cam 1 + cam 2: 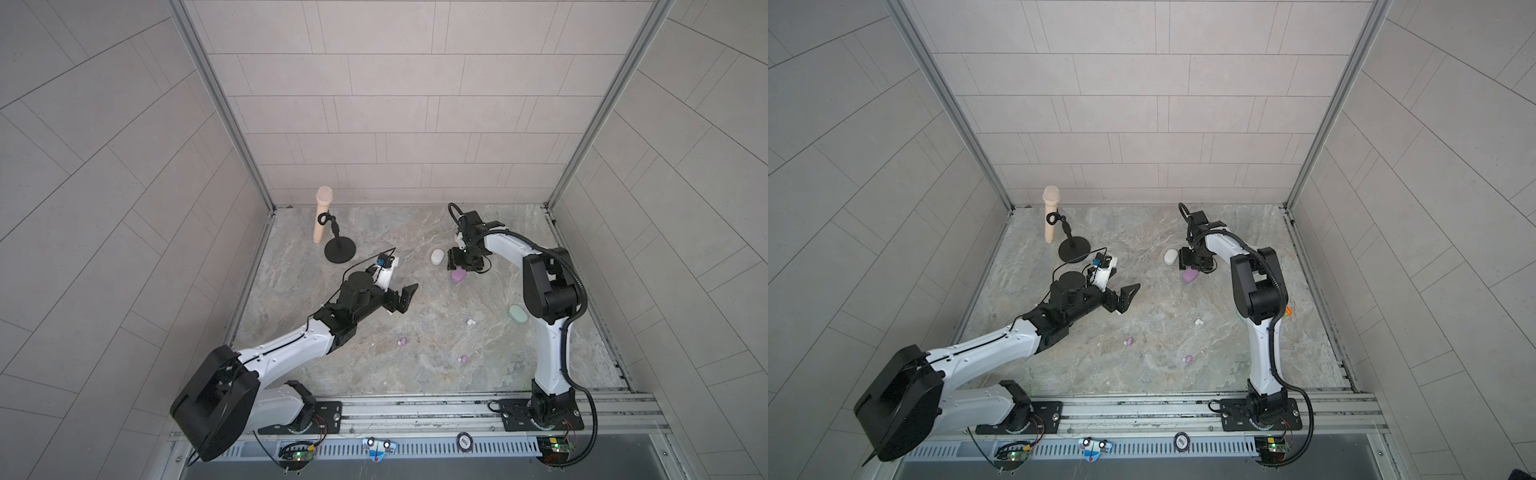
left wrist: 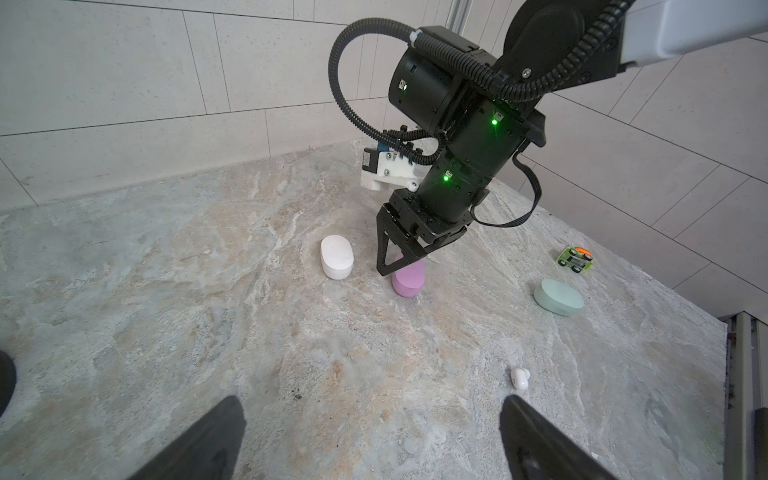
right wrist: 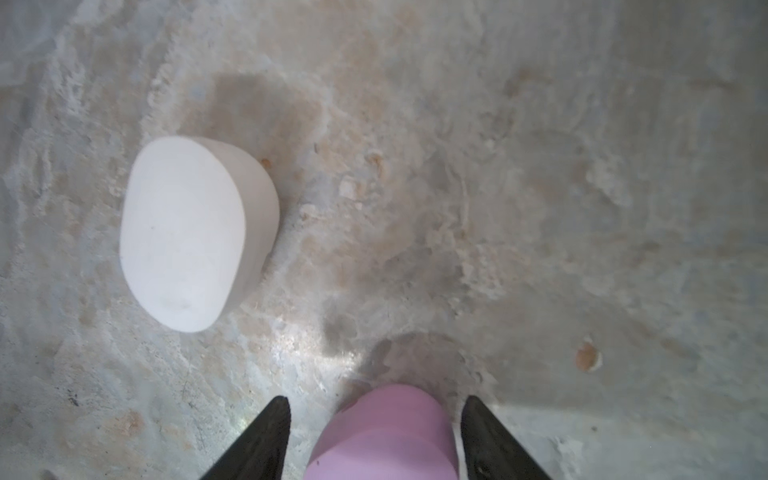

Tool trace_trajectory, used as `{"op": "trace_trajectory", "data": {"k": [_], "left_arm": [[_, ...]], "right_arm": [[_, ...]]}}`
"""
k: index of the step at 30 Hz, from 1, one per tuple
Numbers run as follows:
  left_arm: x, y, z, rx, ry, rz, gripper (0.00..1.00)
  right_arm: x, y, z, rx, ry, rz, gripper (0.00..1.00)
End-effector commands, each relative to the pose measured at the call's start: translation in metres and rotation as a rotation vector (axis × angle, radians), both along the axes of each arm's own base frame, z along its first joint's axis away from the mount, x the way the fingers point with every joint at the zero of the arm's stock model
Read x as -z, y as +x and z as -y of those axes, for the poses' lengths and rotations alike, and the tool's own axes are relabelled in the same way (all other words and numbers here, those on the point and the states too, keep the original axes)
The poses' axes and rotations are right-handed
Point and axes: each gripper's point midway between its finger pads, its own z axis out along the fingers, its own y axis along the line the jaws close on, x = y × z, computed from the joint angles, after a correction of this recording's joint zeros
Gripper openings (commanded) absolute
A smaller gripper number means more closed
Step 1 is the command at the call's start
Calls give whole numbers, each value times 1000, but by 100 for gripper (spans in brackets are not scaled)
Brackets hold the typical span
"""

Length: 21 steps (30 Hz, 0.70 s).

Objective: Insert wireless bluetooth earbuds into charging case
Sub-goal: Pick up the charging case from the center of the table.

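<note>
The right gripper (image 3: 376, 399) points straight down just right of the middle of the marble worktop (image 1: 374, 374). Its fingers stand apart on either side of the lilac case (image 3: 386, 432). In the right wrist view a sliver of stone shows between each finger and the case, so they straddle it rather than clamp it. The lilac case sits on the worktop, and the white case (image 1: 437, 256) lies just to its left, apart from it, with its lid down.

The left gripper (image 1: 403, 301) hangs over the left-middle of the worktop. Its fingers (image 2: 208, 440) are spread wide with nothing between them, and it is aimed toward the cases.

The earbuds I can see all lie loose on the stone, outside any case. A white earbud (image 1: 471, 321) rests nearer than the lilac case and a little to its right. One lilac earbud (image 1: 402, 341) lies near the middle of the worktop. The other lilac earbud (image 1: 463, 359) lies nearer again and further right. All three are well apart from both grippers.

The mint case (image 1: 518, 313) lies on the right side beside the right arm's elbow. Past it, toward the right wall, is a small green toy car (image 2: 575, 259). At far left a peach microphone (image 1: 322, 218) stands clipped in a black stand (image 1: 340, 249).
</note>
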Motion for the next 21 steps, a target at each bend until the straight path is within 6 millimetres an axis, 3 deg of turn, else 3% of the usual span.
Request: {"op": "trace_trajectory", "data": {"k": [1, 15, 21], "left_arm": [[-11, 4, 2, 0, -31, 19, 100], [-16, 2, 0, -2, -34, 28, 100], [-16, 1, 1, 4, -42, 25, 100]], "right_arm": [[-17, -11, -2, -19, -37, 12, 69], [-19, -34, -16, -101, -164, -15, 74], [-25, -28, -18, -118, -206, 31, 80]]}}
